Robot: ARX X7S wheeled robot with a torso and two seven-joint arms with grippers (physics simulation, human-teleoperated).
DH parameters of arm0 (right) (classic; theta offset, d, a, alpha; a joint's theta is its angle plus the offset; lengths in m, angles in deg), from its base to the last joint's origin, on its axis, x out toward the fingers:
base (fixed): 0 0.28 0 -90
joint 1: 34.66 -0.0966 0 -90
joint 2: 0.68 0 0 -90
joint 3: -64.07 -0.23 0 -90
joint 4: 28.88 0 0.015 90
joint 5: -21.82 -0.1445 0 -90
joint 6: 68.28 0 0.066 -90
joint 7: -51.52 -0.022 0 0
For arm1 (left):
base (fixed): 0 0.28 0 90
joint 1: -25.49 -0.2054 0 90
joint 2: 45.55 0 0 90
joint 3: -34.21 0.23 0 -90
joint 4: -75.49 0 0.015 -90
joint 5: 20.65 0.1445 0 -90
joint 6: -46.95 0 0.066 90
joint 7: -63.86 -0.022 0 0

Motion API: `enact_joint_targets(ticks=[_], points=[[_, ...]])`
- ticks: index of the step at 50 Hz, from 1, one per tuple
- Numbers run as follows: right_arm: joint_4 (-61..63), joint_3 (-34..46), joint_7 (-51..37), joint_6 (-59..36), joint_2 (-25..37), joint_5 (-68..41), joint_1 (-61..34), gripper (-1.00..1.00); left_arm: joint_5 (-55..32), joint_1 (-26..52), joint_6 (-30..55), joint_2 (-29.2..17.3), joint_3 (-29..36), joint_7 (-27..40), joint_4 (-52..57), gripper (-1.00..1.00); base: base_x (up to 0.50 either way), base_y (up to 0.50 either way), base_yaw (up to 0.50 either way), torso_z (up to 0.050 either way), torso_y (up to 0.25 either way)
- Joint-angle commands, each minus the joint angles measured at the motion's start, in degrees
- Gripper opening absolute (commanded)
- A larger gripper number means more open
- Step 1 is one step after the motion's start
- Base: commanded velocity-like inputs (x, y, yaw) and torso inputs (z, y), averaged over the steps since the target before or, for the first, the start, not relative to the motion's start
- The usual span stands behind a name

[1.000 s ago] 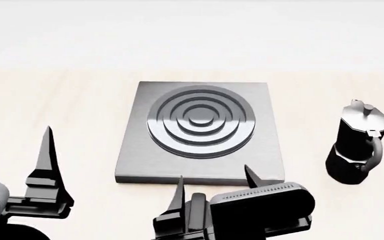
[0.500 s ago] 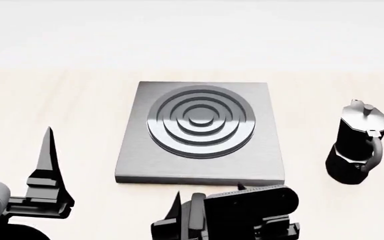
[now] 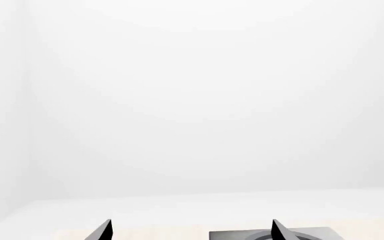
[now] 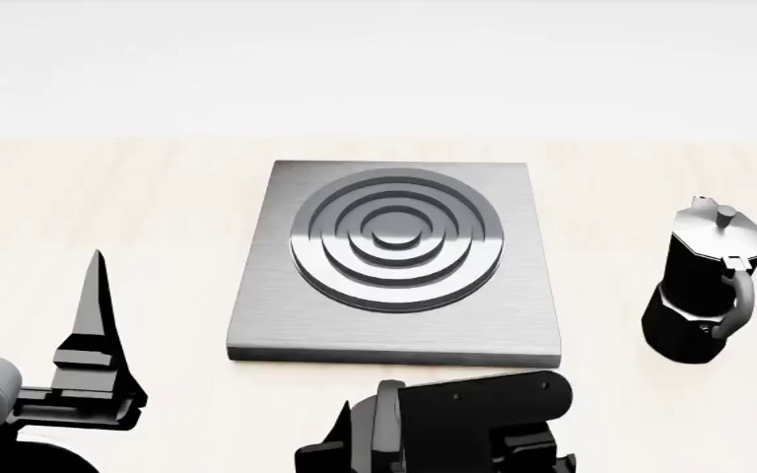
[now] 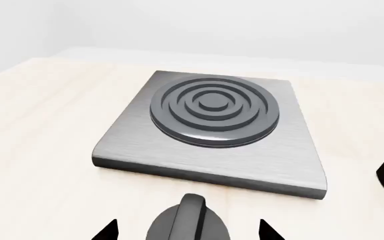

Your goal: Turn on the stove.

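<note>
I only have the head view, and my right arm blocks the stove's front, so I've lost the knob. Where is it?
Observer: In the right wrist view the knob stands just in front of the stove's near edge, about midway along it.
Operator: Is the right gripper lined up on it?
Observer: Yes. The right gripper is open, with the knob between its fingertips but not gripped.
Operator: And the left one?
Observer: The left gripper is open, holds nothing and faces the wall.
</note>
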Motion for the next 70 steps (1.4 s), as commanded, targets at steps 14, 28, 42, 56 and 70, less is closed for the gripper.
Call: enact_joint_targets(ticks=[14, 28, 42, 56, 70], points=[[-3.61, -1.51, -1.57, -4.51, -1.64, -3.35, -1.67, 1.00, -0.31, 0.20, -0.21, -0.43, 0.34, 0.59, -0.22, 1.00, 0.00, 0.00, 0.00, 0.000, 0.000], [-5.07, -1.24, -2.52, -5.53, -1.73, -4.23, -2.22, 1.00, -0.50, 0.12, -0.27, -0.65, 0.58, 0.98, -0.06, 1.00, 0.00, 0.00, 0.00, 0.000, 0.000], [-7.63, -0.79, -2.91, -3.56, -1.64, -4.16, -2.38, 1.00, -0.76, 0.18, -0.57, -0.89, 0.70, 1.16, -0.34, 1.00, 0.00, 0.00, 0.00, 0.000, 0.000], [-11.17, -0.46, -2.68, -1.48, -1.35, -4.18, -2.99, 1.00, -1.01, 0.17, -0.54, -1.13, 0.84, 1.53, -0.19, 1.00, 0.00, 0.00, 0.00, 0.000, 0.000], [-15.17, 0.40, -1.48, 1.85, -0.70, -3.76, -4.00, 1.00, -1.32, 0.25, -0.72, -1.31, 0.93, 1.75, -0.38, 1.00, 0.00, 0.00, 0.00, 0.000, 0.000]])
